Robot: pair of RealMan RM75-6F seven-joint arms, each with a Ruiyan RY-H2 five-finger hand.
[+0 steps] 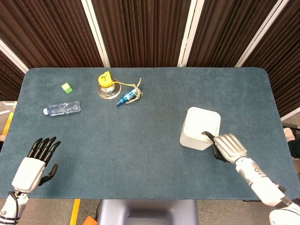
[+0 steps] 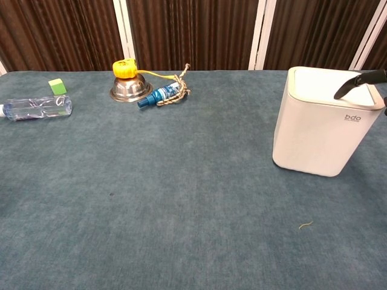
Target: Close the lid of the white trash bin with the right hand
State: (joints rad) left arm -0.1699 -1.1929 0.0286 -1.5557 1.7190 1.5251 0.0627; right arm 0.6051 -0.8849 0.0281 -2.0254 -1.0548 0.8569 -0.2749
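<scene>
Our right hand (image 1: pixel 228 147), nearly closed, fingertip on the white trash bin's lid (image 1: pixel 204 120); pressing harder could tip the bin.

The white trash bin (image 2: pixel 323 130) stands upright at the right side of the blue-green table (image 2: pixel 157 199), with its lid (image 2: pixel 329 80) lying flat on top. A dark fingertip (image 2: pixel 352 84) of the right hand reaches in from the right edge over the lid's near right corner. At the far left lie a clear bottle (image 2: pixel 36 107) and a green block (image 2: pixel 57 86). Nearby stand a steel bowl (image 2: pixel 129 89) carrying a yellow object (image 2: pixel 125 67), and beside it a blue bottle (image 2: pixel 158 95) with rope.
</scene>
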